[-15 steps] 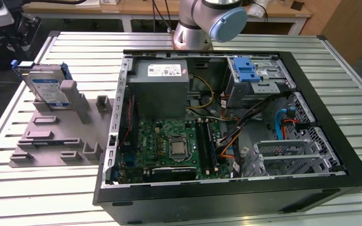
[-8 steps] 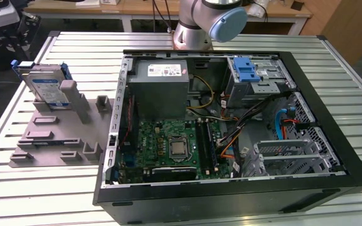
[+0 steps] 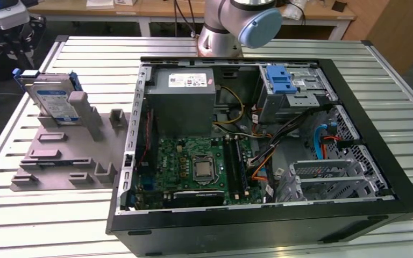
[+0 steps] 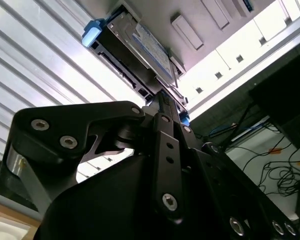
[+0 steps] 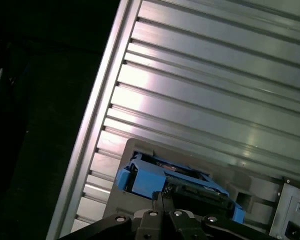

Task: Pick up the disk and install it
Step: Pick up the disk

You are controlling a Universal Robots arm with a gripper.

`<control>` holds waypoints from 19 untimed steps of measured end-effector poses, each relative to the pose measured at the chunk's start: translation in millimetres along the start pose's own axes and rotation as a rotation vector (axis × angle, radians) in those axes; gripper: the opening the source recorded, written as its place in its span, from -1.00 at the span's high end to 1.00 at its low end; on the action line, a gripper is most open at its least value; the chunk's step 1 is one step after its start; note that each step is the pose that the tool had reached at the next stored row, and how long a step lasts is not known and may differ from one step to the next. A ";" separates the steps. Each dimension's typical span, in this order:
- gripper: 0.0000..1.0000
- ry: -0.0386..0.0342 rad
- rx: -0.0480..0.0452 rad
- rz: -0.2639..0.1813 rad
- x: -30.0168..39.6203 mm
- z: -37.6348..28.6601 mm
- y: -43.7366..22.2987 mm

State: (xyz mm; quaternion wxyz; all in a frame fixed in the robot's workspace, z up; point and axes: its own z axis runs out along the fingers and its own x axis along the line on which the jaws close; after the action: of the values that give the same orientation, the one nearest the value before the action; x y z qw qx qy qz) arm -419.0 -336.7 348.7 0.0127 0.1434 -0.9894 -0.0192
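One disk [image 3: 52,99], one grey fixture [image 3: 56,161], one open computer case [image 3: 264,226] — all on one slatted table [image 3: 407,107].

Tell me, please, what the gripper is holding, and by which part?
Nothing, it seems: the disk stands in its grey holder, the gripper apart from it.

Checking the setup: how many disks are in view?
1: the disk stands in the grey holder at the exterior view's left. More may hide inside the case.

open computer case [image 3: 264,217] | grey holder block [image 3: 56,161] | slatted table [image 3: 41,215] | desk [image 3: 163,9] behind, probably
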 end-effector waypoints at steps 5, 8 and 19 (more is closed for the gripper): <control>0.79 0.0019 0.0009 -0.045 0.0 0.0 0.0; 0.79 0.0025 0.0012 -0.059 0.0 0.0 0.0; 0.79 0.0026 0.0012 -0.062 0.0 0.0 0.0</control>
State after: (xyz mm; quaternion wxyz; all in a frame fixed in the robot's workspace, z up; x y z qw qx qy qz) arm -419.0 -336.7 348.7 0.0133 0.1739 -0.9845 -0.0188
